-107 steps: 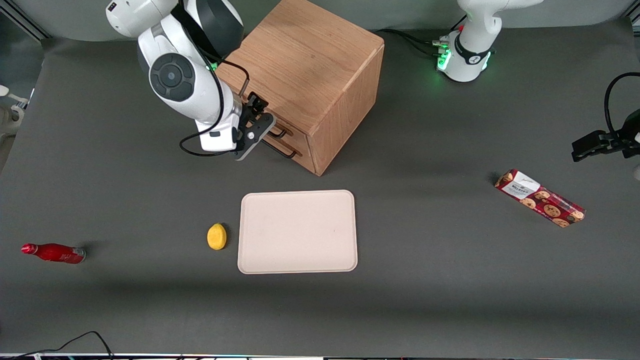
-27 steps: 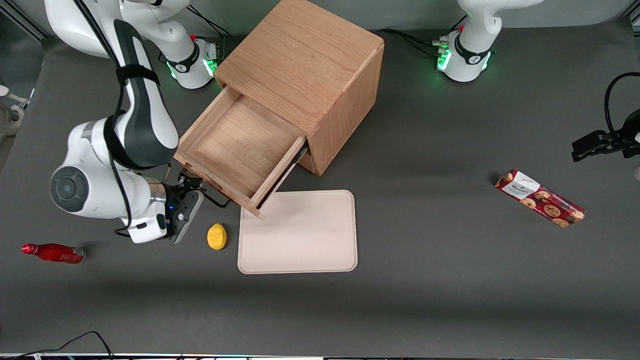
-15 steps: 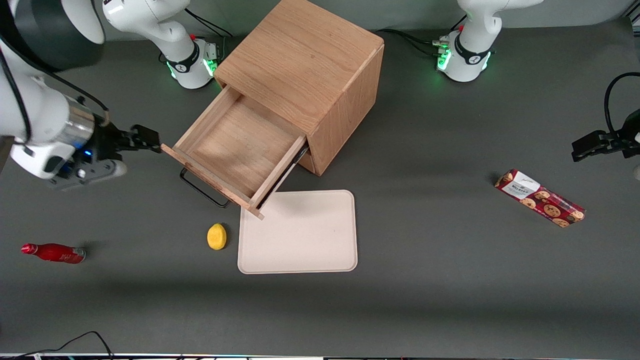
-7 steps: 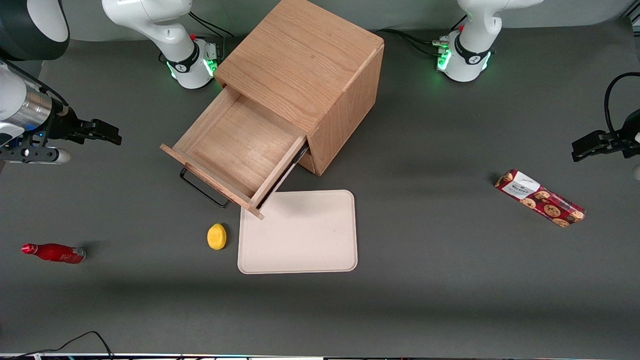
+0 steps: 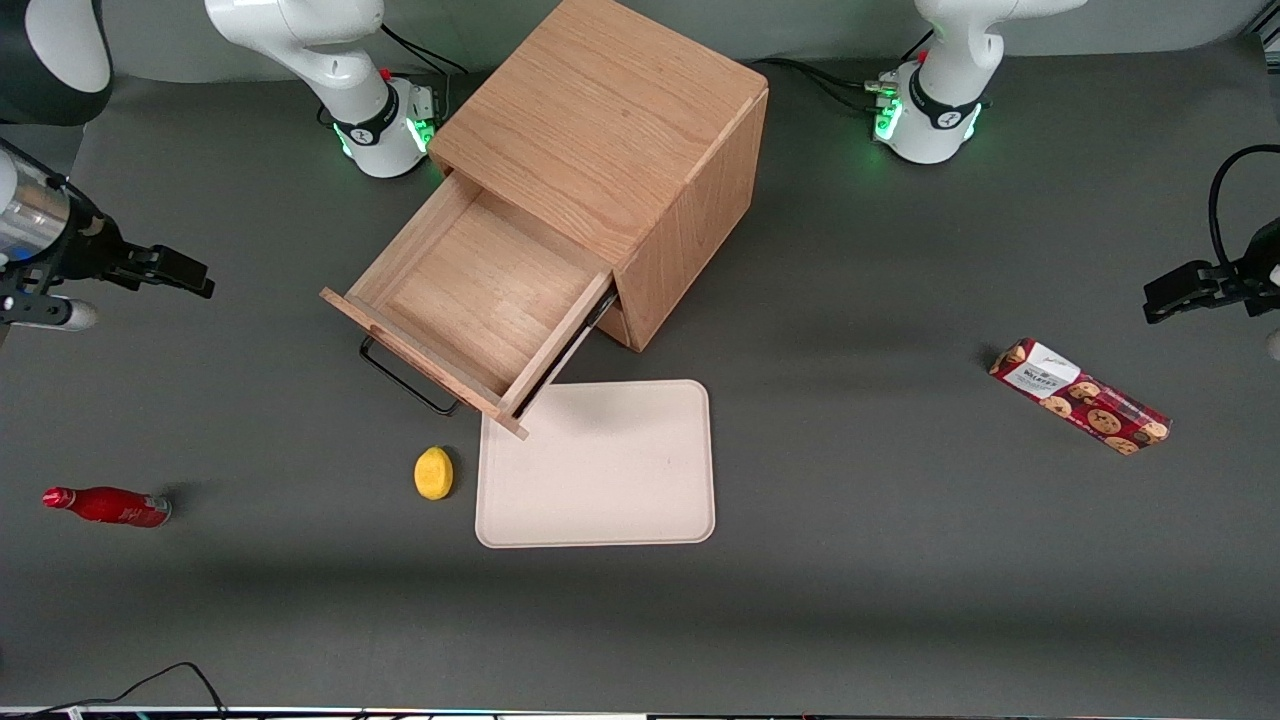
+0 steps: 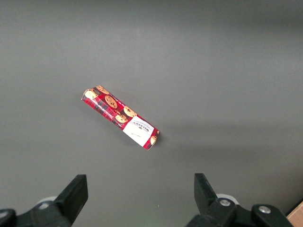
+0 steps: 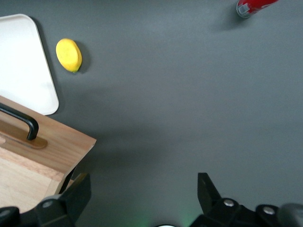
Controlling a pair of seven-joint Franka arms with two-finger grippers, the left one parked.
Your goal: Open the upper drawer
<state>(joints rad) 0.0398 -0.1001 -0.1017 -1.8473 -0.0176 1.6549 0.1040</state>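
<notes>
The oak cabinet (image 5: 610, 130) stands in the middle of the table. Its upper drawer (image 5: 470, 295) is pulled far out, an empty shallow wooden tray with a thin black wire handle (image 5: 405, 385) on its front. The drawer's corner (image 7: 57, 142) and handle (image 7: 23, 120) show in the right wrist view. The lower drawer is hidden under it. My right gripper (image 5: 185, 275) is open and empty, raised well away from the drawer toward the working arm's end of the table; its fingers (image 7: 71, 196) are spread wide over bare table.
A cream tray (image 5: 595, 462) lies nearer the front camera than the drawer, a yellow lemon (image 5: 433, 472) beside it. A red bottle (image 5: 105, 506) lies toward the working arm's end. A red cookie box (image 5: 1078, 396) lies toward the parked arm's end.
The drawer went from shut to pulled far out. My gripper let go of the handle, lifted and drew away toward the working arm's end of the table, still drifting over the last half second.
</notes>
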